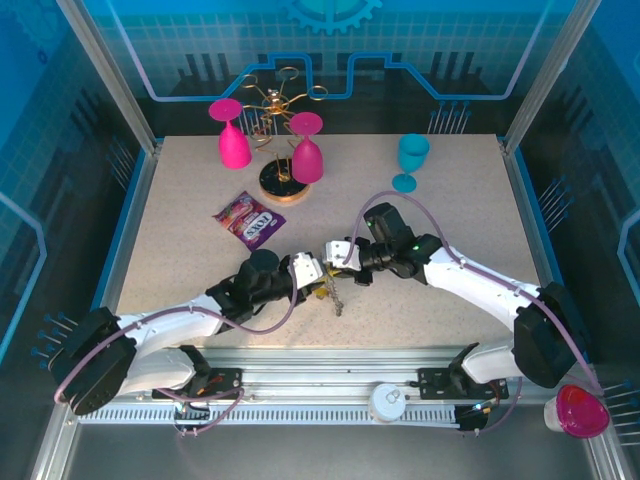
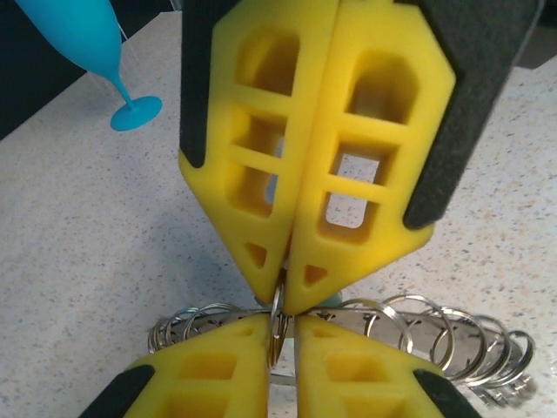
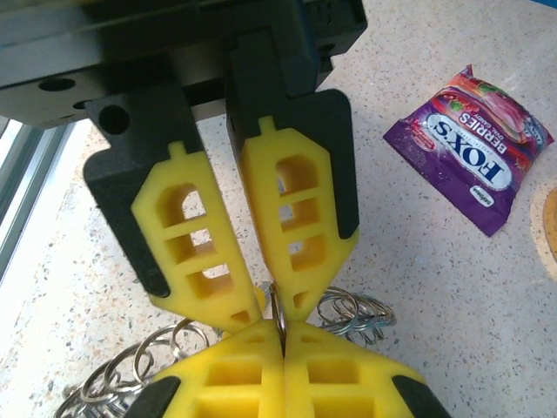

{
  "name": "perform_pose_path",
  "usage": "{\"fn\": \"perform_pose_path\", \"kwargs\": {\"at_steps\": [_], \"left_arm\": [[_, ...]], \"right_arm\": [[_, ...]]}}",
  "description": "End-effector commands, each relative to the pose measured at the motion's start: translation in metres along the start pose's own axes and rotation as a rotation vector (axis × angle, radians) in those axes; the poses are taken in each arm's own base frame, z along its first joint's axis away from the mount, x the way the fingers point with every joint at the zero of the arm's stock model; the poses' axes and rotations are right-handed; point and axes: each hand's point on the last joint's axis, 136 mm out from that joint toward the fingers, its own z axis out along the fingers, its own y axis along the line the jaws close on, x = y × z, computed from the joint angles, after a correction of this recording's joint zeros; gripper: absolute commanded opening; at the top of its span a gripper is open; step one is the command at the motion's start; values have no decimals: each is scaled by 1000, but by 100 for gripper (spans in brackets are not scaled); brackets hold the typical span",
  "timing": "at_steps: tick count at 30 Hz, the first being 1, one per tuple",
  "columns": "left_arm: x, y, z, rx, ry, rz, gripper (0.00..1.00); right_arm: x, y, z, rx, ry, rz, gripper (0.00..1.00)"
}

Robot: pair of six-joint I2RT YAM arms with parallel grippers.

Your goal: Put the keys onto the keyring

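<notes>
The left hand (image 2: 280, 329) is closing on, and the right hand (image 3: 284, 331) clamps, one keyring (image 2: 422, 335) loop, its pinched part hidden.

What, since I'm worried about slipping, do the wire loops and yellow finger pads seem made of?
Wire loops: polished metal, likely steel, silvery with sharp glints. Finger pads: matte yellow plastic or rubber, moulded with hollow cells; which, I cannot tell.

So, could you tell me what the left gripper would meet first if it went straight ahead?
The right gripper: it faces the left gripper tip to tip, only the right apparently pinching one wire loop of the keyring. The gap looks slight, though depth is unclear.
</notes>
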Motion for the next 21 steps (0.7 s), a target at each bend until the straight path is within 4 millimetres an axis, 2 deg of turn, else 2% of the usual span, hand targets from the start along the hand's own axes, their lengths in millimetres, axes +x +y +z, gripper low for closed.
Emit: {"fn": "perform_pose_path", "kwargs": {"at_steps": [1,3,6,8,9,13,16,21], "left_arm": [[-23,0,-4,27,-64,12,13],[-25,0,-5,25,-76,13,14],[-28,0,-6,25,-87,22,1],[-30,0,-7,19,-101,26,0],[-30,1,-8,16,-109,26,0],[-36,0,-14,13,-158,38,0],[-41,1,-17,9,-191,43,0],[-46,1,-20,5,-232,51,0]], "right_arm": [[-13,0,-3,-4,-5,-43,0],[-11,0,-3,-5,1,-44,0],[-13,2,-4,-10,-5,-45,0],[-15,1,-7,-3,-24,-25,0],[-17,-3,-11,21,-47,6,2],[-16,-15,-38,113,-168,159,37],[-11,-14,-48,159,-192,252,43],[-15,-8,-53,177,-287,417,43]]}}
